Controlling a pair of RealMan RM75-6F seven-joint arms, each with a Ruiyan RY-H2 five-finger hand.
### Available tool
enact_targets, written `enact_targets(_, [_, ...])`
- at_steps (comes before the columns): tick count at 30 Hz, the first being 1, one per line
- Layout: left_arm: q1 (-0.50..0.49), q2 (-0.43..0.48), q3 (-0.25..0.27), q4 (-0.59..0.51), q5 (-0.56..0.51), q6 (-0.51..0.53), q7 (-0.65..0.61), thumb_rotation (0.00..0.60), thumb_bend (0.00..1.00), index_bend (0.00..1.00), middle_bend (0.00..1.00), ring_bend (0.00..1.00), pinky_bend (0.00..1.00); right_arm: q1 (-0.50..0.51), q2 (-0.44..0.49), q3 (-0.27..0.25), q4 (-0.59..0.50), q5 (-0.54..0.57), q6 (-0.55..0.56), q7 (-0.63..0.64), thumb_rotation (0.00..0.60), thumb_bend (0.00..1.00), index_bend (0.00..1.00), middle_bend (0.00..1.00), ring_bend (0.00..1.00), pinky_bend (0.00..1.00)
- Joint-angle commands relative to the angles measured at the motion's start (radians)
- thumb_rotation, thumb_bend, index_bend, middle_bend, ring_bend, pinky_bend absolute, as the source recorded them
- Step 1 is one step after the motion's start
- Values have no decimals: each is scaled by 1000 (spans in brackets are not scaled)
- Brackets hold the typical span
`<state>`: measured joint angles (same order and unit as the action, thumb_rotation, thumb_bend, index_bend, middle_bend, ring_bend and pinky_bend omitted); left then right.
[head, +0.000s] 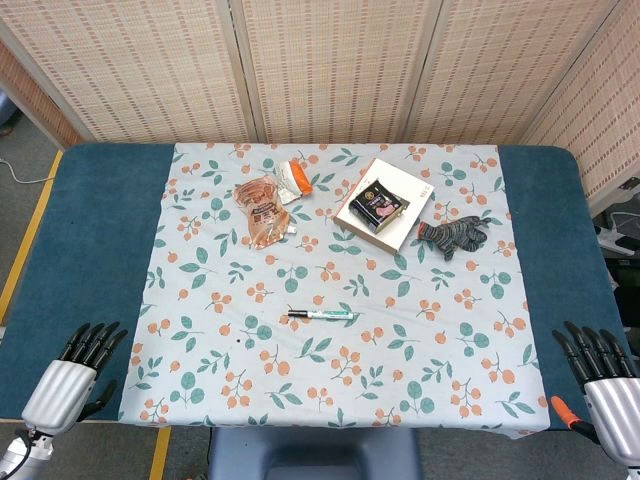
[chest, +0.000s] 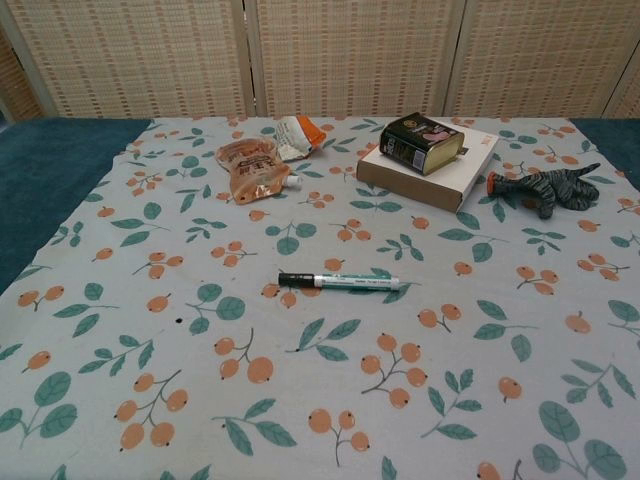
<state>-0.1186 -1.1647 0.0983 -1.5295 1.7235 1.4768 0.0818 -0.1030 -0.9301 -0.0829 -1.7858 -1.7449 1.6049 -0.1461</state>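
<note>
We are resting both hands empty, fingers spread: left hand (head: 72, 375) at seven o'clock, right hand (head: 600, 375) at five. The marker (head: 320, 315) is lying centre; reaching it comes next.

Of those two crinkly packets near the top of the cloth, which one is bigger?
The orange-brown pouch is bigger, lying nearer the marker pen. The small white-and-orange packet sits just beyond it, toward the screen.

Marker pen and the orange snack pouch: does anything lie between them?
No. Between the marker pen and the snack pouch only bare patterned tablecloth shows, in both views.
</note>
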Motion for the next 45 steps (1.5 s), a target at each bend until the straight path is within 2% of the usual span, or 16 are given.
enact_targets(1, [0, 0, -1, -1, -4, -4, 2, 600, 433, 0, 0, 0, 43, 2, 2, -1, -1, -7, 2, 5, 600, 135, 0, 0, 0, 0])
enact_targets(8, [-1, -4, 0, -1, -6, -11, 11, 600, 434, 0, 0, 0, 43, 28, -44, 16, 2, -23, -15, 16, 600, 135, 0, 0, 0, 0])
enact_targets(11, [-9, -12, -4, 5, -12, -27, 16, 600, 434, 0, 0, 0, 43, 85, -97, 47, -39, -21, -94, -74, 600, 135, 0, 0, 0, 0])
enact_targets(14, [-17, -19, -11, 10, -21, -40, 24, 600, 434, 0, 0, 0, 43, 157, -169, 101, -95, 15, -195, -216, 600, 135, 0, 0, 0, 0])
enact_targets(17, [-18, -20, -19, 13, -33, -41, 25, 600, 434, 0, 0, 0, 43, 241, -263, 163, -133, 119, -324, -358, 600, 137, 22, 17, 0, 0])
enact_targets(20, [-19, -19, -24, 17, -47, -45, 22, 600, 434, 0, 0, 0, 43, 328, -374, 221, -132, 243, -434, -487, 600, 148, 113, 97, 0, 0])
enact_targets(24, [-23, -22, -33, 24, -66, -56, 23, 600, 434, 0, 0, 0, 43, 438, -548, 281, -63, 416, -522, -655, 600, 164, 197, 168, 0, 0])
enact_targets(30, [-33, -25, -45, 33, -93, -77, 17, 600, 433, 0, 0, 0, 42, 573, -759, 328, 80, 594, -555, -819, 600, 186, 260, 214, 0, 0])
enact_targets(38, [-38, -26, -56, 39, -126, -94, 9, 600, 433, 0, 0, 0, 43, 706, -948, 368, 297, 729, -565, -878, 600, 211, 315, 255, 0, 0])
enact_targets(45, [-43, -27, -64, 41, -151, -108, 8, 600, 434, 0, 0, 0, 43, 783, -1043, 365, 426, 751, -573, -859, 600, 229, 364, 292, 20, 0])
